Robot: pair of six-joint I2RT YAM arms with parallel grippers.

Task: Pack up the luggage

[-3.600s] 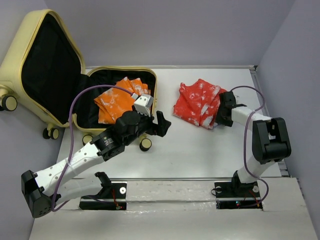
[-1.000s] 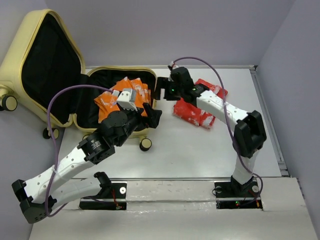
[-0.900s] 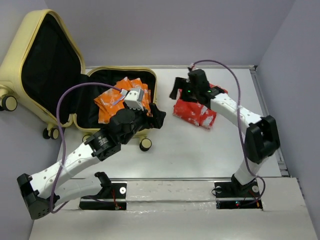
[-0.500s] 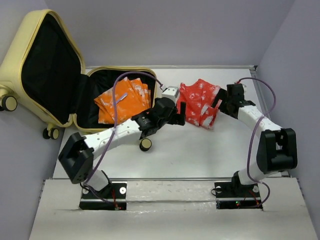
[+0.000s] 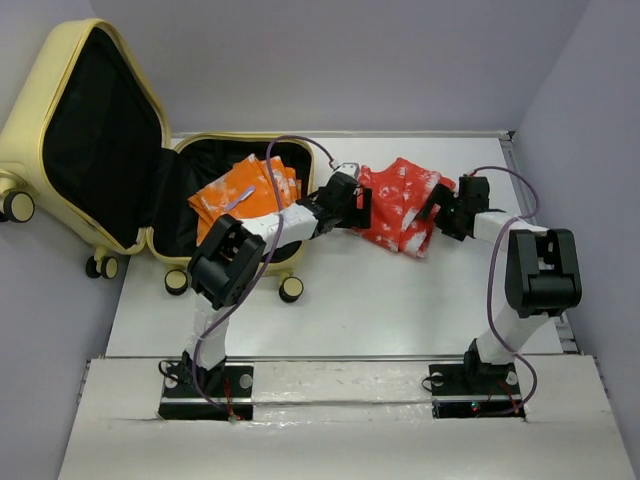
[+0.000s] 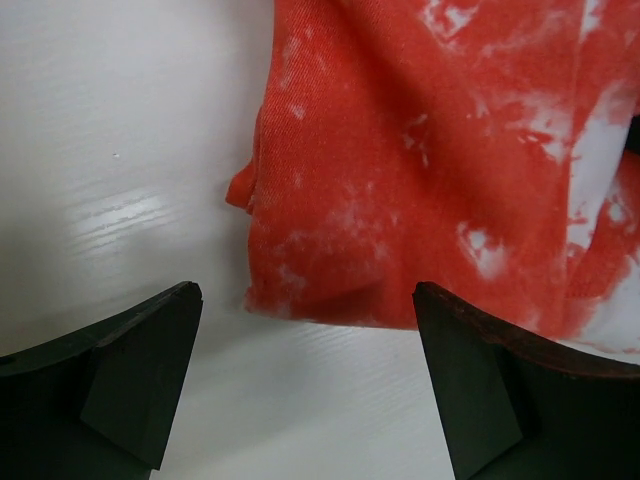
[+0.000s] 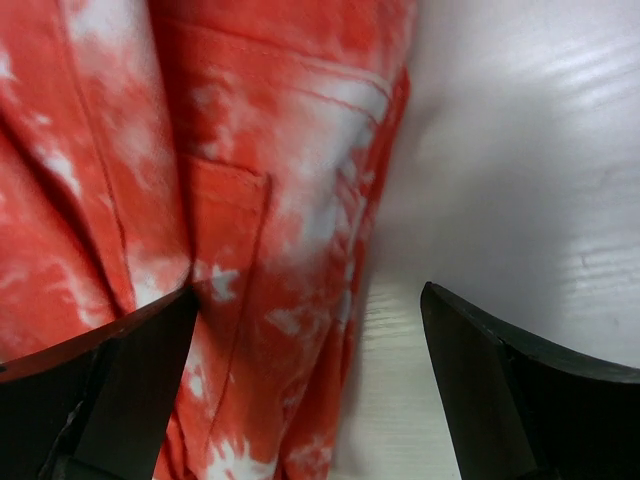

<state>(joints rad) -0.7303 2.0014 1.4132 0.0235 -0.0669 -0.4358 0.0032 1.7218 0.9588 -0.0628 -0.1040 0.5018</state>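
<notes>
The luggage [image 5: 28, 120], a pale yellow hard-shell suitcase, lies open at the back left with its black-lined lid tilted up. A folded orange tie-dye garment [image 5: 245, 195] rests in its lower half. A crumpled red-and-white tie-dye garment [image 5: 398, 203] lies on the white table to the right of it. My left gripper [image 5: 361, 208] is open at the garment's left edge; in the left wrist view the red cloth [image 6: 420, 170] lies just beyond the open left gripper [image 6: 310, 375]. My right gripper [image 5: 438, 211] is open at the right edge, and the red cloth [image 7: 230, 200] reaches between its fingers [image 7: 110, 390].
The suitcase's caster wheels [image 5: 291, 289] stand on the table near its front edge. Grey walls close in the back and right side. Bare white table [image 5: 400, 300] lies in front of the red garment.
My left arm has stretched from the suitcase over to the red garment's left edge. My right arm has swung from the garment's left side to its right edge, jaws widening.
</notes>
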